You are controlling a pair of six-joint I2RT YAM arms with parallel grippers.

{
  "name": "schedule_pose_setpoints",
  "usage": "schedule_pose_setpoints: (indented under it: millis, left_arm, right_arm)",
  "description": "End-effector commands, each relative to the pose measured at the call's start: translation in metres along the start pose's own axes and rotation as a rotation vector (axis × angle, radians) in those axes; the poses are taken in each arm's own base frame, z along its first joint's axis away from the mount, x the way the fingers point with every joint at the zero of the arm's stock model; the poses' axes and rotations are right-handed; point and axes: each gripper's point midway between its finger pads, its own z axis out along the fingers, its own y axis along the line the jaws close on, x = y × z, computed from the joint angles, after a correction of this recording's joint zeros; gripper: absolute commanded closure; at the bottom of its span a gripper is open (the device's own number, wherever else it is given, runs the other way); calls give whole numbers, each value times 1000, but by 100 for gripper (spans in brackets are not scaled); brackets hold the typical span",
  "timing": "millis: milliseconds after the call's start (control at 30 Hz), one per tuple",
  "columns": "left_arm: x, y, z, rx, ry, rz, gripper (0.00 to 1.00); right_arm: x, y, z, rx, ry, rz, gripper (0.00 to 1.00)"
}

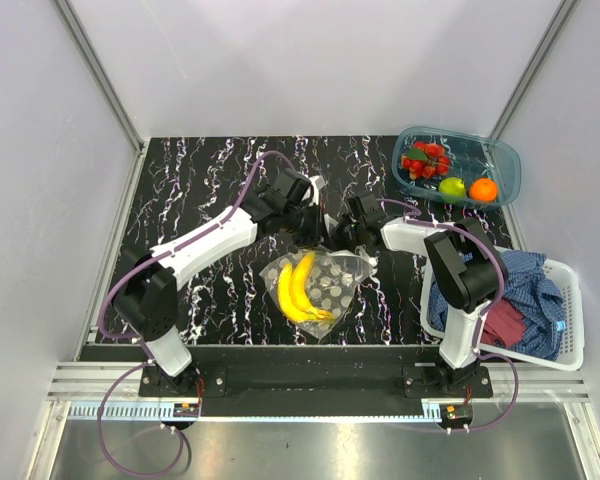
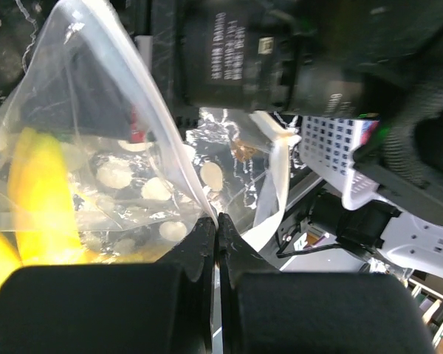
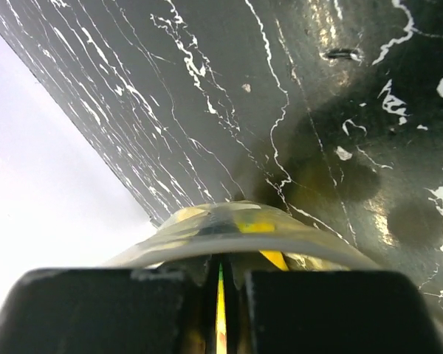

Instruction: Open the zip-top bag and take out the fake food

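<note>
The clear dotted zip-top bag (image 1: 325,285) lies mid-table with a yellow banana bunch (image 1: 298,290) inside. My left gripper (image 1: 313,226) and right gripper (image 1: 352,236) meet at the bag's far edge. In the left wrist view the left gripper (image 2: 216,225) is shut on the bag's white rim strip, with the bag (image 2: 133,169) and banana (image 2: 40,199) behind it. In the right wrist view the right gripper (image 3: 221,265) is shut on the other side of the bag's rim (image 3: 229,232), and yellow banana (image 3: 272,257) shows through. A red berry cluster (image 1: 425,160), green fruit (image 1: 451,187) and orange (image 1: 483,189) lie in the teal tray.
The teal translucent tray (image 1: 500,160) stands at the back right. A white slatted basket (image 1: 570,345) with blue and red cloths sits at the right edge, beside the right arm. Grey walls enclose the black marbled table (image 1: 200,170).
</note>
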Motion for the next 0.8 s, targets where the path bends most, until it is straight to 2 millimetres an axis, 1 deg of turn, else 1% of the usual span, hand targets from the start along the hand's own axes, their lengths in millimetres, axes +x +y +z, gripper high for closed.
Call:
schedule_pose_setpoints:
  millis: [0,33,100,133,200,233,300,367,400,467,533,567,600,667,700,767]
  left_arm:
    - [-5,-7,-14,16,-62,40,100]
    - [-7,-3,-17,-5,-76,33,100]
    - [-9,3,-20,-31,-94,20,100]
    - [-11,7,-21,-46,-105,15,100]
    - [-12,11,-24,-57,-117,8,100]
    - [-13,13,-25,-68,-126,8,100]
    - [-13,17,-28,-81,-139,-1,100]
    - [-11,21,-30,-94,-147,-9,100]
    - [-10,21,-31,-96,-147,-11,100]
    - [-6,25,-31,-102,-142,-17,100]
    - [-4,25,-33,-94,-144,-15,100]
    - [-4,25,-34,-91,-150,-14,100]
    - [-4,24,-35,-85,-154,-12,100]
    - [-2,22,-34,-67,-143,-3,100]
    - [-3,18,-34,-55,-142,2,100]
    - [-2,14,-32,-33,-127,7,100]
  right_arm:
    - [8,32,-19,-85,-1,-76,100]
    - [10,35,-27,-88,-2,-85,100]
    - [17,30,-33,-71,1,-115,100]
    - [18,36,-42,-85,-15,-139,100]
    - [22,33,-51,-73,-24,-175,100]
    - [22,38,-60,-85,-45,-196,100]
    - [24,41,-73,-83,-70,-233,100]
    - [21,44,-82,-81,-106,-263,100]
    - [21,48,-89,-85,-124,-275,100]
    - [16,54,-97,-90,-164,-310,100]
    - [18,59,-97,-98,-148,-331,100]
    - [19,57,-95,-87,-130,-328,100]
    - [24,50,-88,-72,-91,-316,100]
    - [26,47,-81,-72,-63,-292,100]
    - [28,43,-73,-64,-34,-280,99]
    - [31,47,-66,-71,-4,-285,91]
